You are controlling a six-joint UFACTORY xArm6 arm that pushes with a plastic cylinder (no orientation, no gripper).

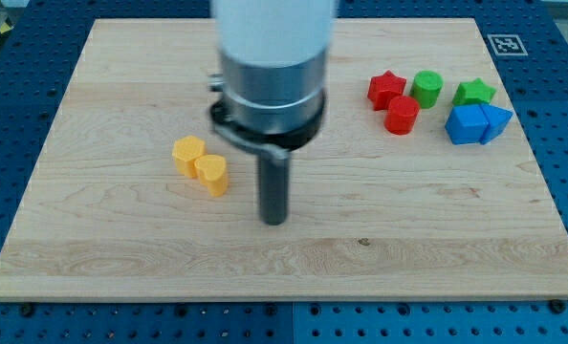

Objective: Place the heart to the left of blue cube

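Note:
A yellow heart (211, 175) lies left of the board's middle, touching a yellow hexagon-like block (188, 154) just up and to its left. The blue cube (467, 124) sits at the view's right, touching a blue triangular block (496, 121) on its right. My tip (275, 218) rests on the board a short way right of and slightly below the yellow heart, apart from it. The blue cube is far to the right of the tip.
A red star (385, 89), a red cylinder (402, 115), a green cylinder (426, 88) and a green star (474, 93) cluster at the upper right near the blue blocks. The wooden board (121, 258) ends on a blue perforated table.

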